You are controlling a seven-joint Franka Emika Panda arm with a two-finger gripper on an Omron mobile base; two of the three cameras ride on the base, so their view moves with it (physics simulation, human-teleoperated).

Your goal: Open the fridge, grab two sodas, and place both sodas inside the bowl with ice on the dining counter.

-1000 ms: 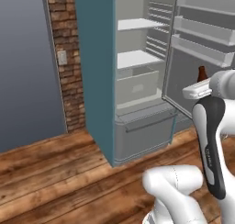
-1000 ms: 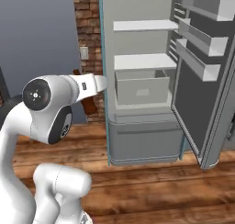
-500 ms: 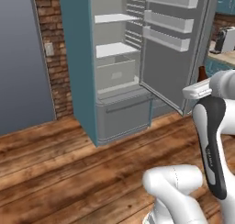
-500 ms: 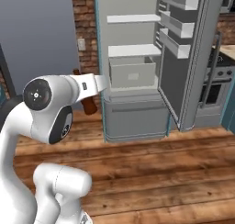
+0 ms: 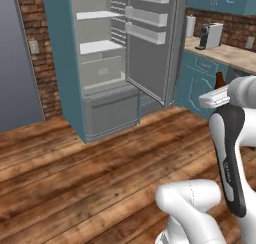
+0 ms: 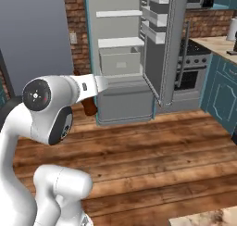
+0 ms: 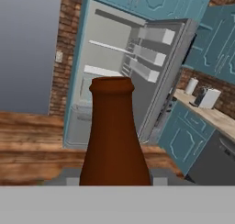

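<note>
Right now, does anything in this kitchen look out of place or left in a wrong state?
The fridge stands with its door wide open and nobody at it. The gripper holds a brown bottle upright. Nothing looks spilled or broken.

The left base view looked forward and down from behind the arm, whose white links filled the lower right of the frame; the open fridge (image 5: pixel 105 63) stood in the upper middle, some way off across the wood floor (image 5: pixel 75 173). The right base view looked over the same floor from the other side, the arm in the lower left, the fridge (image 6: pixel 127 58) in the upper middle. Both shared the fridge, the brick wall (image 5: pixel 35 43) and the teal cabinets (image 5: pixel 200 80). The hand view faced the fridge (image 7: pixel 119 58) along the gripper, with a brown bottle (image 7: pixel 114 136) very near in the lower centre.
</note>
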